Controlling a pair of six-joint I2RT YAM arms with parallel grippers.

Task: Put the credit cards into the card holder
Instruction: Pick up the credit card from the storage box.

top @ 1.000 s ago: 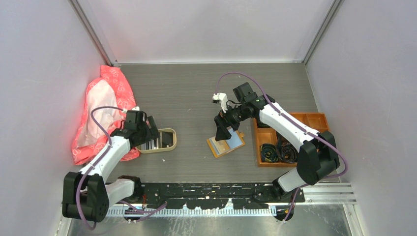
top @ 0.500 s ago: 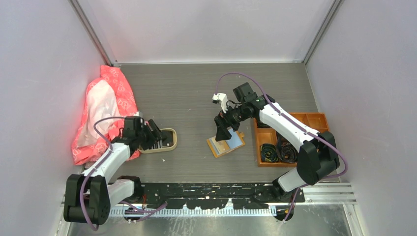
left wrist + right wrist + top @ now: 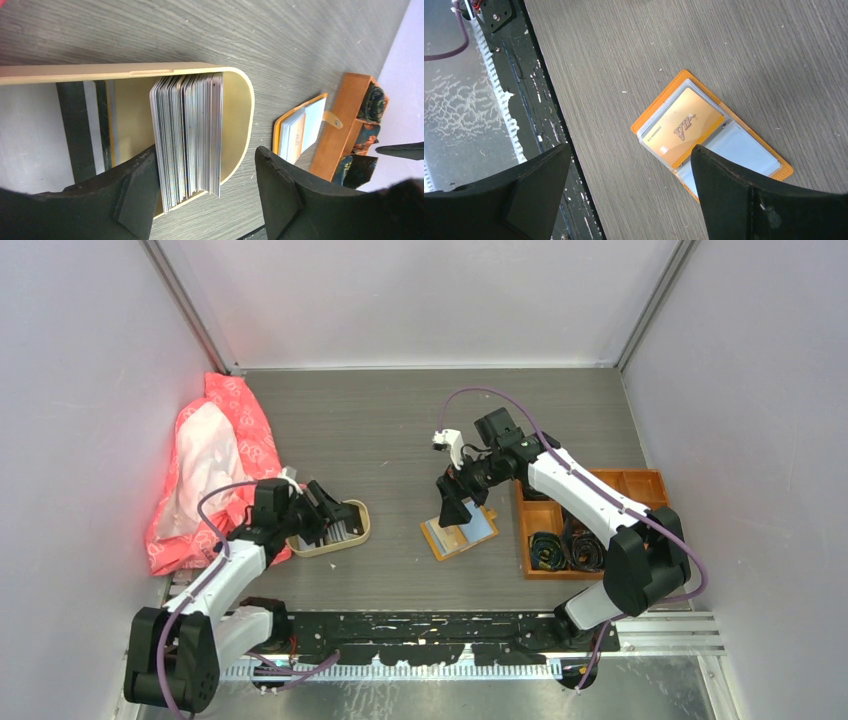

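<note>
A stack of credit cards (image 3: 189,135) stands on edge in a beige rounded tray (image 3: 240,130); the stack also shows in the top view (image 3: 343,531). My left gripper (image 3: 200,195) is open, one finger against the stack's side, the other outside the tray's rounded end; in the top view it sits at the tray (image 3: 335,520). The mustard-orange card holder (image 3: 711,140) lies open on the table with a gold VIP card in a clear sleeve; it also shows in the top view (image 3: 459,533) and the left wrist view (image 3: 300,132). My right gripper (image 3: 457,505) hovers open and empty above the holder.
An orange compartmented box (image 3: 588,525) with black coils stands right of the holder. A pink-and-white bag (image 3: 210,465) lies at the left wall. The black rail (image 3: 440,630) runs along the near edge.
My left gripper has moved right and the beige tray has shifted right with it. The right arm has not moved.
</note>
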